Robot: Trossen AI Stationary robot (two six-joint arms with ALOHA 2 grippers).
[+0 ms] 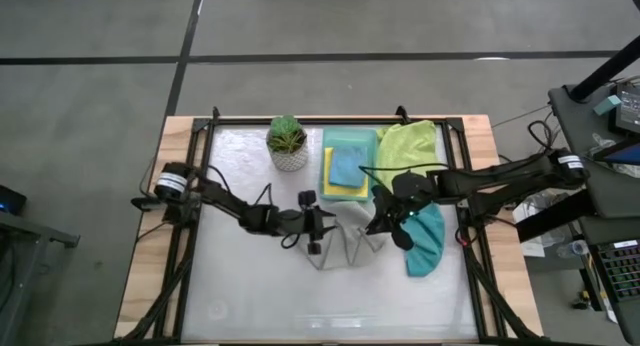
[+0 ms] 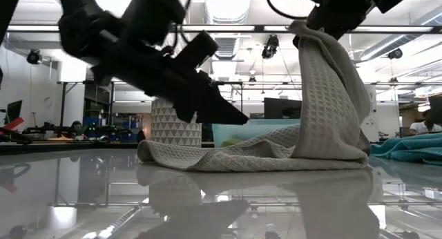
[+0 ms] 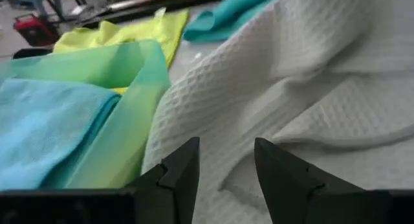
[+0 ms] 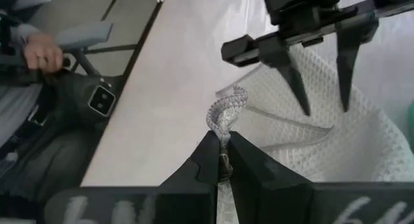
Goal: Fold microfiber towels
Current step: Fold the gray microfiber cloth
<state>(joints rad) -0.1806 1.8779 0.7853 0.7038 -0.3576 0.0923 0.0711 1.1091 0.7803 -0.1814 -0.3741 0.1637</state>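
A pale grey waffle towel (image 1: pixel 347 238) lies at the table's middle, its right part pulled up into a peak (image 2: pixel 331 80) and its lower part spread on the table (image 2: pixel 228 156). My right gripper (image 4: pixel 222 146) is shut on that raised part. My left gripper (image 3: pixel 226 162) is open just above the towel's left part, fingers slanting down (image 2: pixel 214 108). A teal towel (image 1: pixel 425 241) lies to the right and a lime green one (image 1: pixel 410 144) at the far right. A light blue towel (image 1: pixel 344 166) lies on a yellow one (image 1: pixel 329 181) in the mint-green tray (image 1: pixel 350 138). My right gripper pinches a bunched bit of the grey towel's edge or corner (image 4: pixel 225 117) between its two fingers, coming from above. That part is lifted clear and the cloth hangs below it in loose folds (image 2: pixel 338 108). The towel's lower part stays on the table.
A small potted plant (image 1: pixel 287 143) stands at the far side, left of the tray. The tray's wall (image 3: pixel 139 75) is close beside my left gripper. A person's hand (image 4: pixel 42 56) shows beyond the table's edge. Bare tabletop (image 1: pixel 260 296) lies toward the near edge.
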